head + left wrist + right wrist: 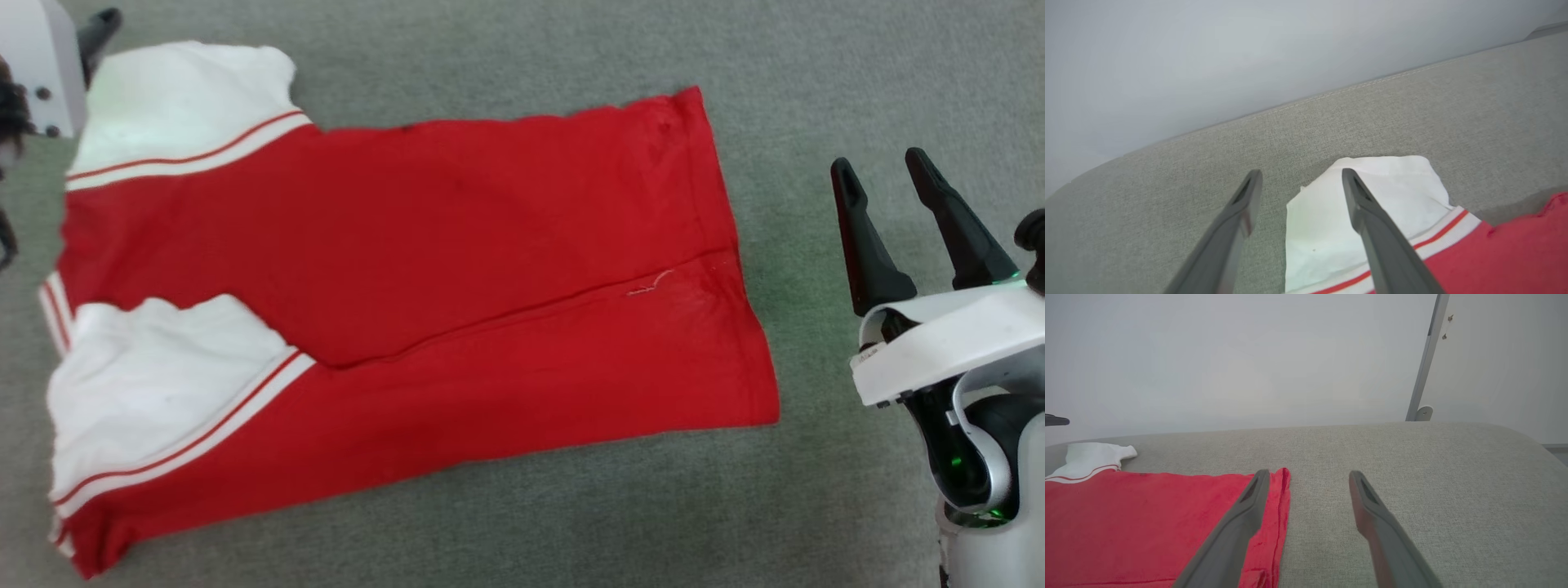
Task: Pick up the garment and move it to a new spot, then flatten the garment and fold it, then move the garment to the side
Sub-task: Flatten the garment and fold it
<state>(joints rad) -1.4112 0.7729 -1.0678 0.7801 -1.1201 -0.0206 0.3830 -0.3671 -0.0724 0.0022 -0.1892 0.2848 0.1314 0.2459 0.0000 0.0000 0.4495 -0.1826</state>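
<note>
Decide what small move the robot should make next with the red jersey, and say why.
Probably move the right gripper left to the hem of the red jersey and pinch it. The jersey lies flat on the grey fabric surface, only the near long side folded in; the right gripper and left gripper stand open, empty, so folding in the far long side seems due.

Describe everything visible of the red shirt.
The red shirt looks like soft knit, with white sleeves edged in red-and-white stripes. It lies flat on the grey fabric surface, folded lengthwise with a fold edge crossing its middle, sleeves toward the robot's left, hem toward its right. The open right pincer stands apart from the hem.
</note>
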